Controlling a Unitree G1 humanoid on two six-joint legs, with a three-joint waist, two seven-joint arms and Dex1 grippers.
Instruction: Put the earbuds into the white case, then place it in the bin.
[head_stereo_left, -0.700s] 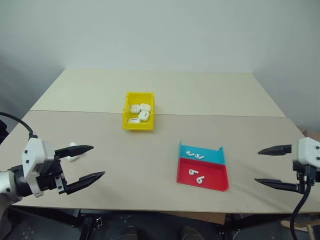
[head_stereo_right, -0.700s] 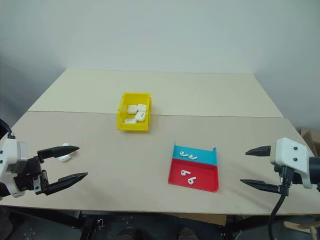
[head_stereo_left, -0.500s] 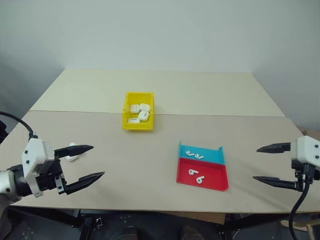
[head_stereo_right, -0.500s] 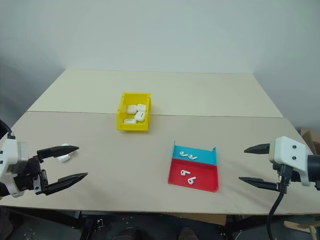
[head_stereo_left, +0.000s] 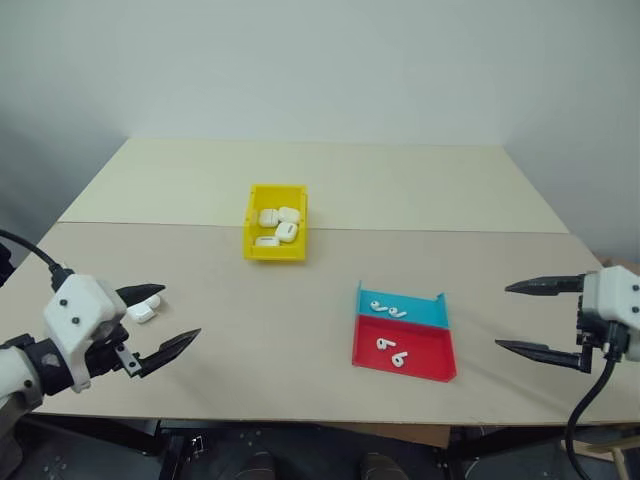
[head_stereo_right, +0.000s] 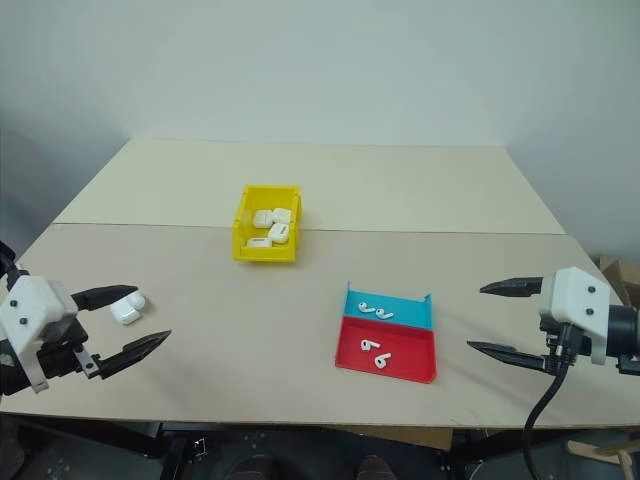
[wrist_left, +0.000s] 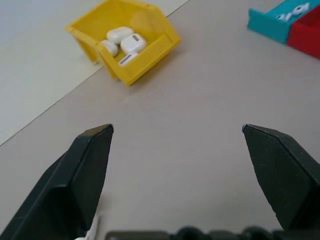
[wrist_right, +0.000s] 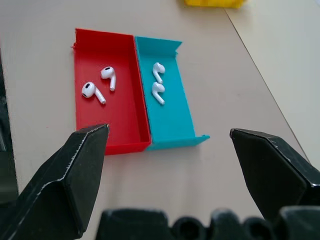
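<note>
White case (head_stereo_left: 144, 309) sits lid-open on the tabletop (head_stereo_left: 300, 300) at lower left of the frame, now clear of the left claw (head_stereo_left: 160, 318), which is still at lower left, fingers spread, empty. Earbuds (head_stereo_left: 391, 350): two pairs in the red-and-blue tray (head_stereo_left: 430, 368), lower right of centre. Right claw (head_stereo_left: 530, 316) spread wide, empty, shifted slightly up. Yellow bin (head_stereo_left: 276, 252) upper centre already holds several cases. Looks like the pick hasn't started.

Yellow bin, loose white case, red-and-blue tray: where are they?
Yellow bin (head_stereo_left: 254, 249), left eye view, front lip.
White case (head_stereo_left: 145, 309), left eye view, its top.
Red-and-blue tray (head_stereo_left: 425, 356), left eye view, bare red floor.
</note>
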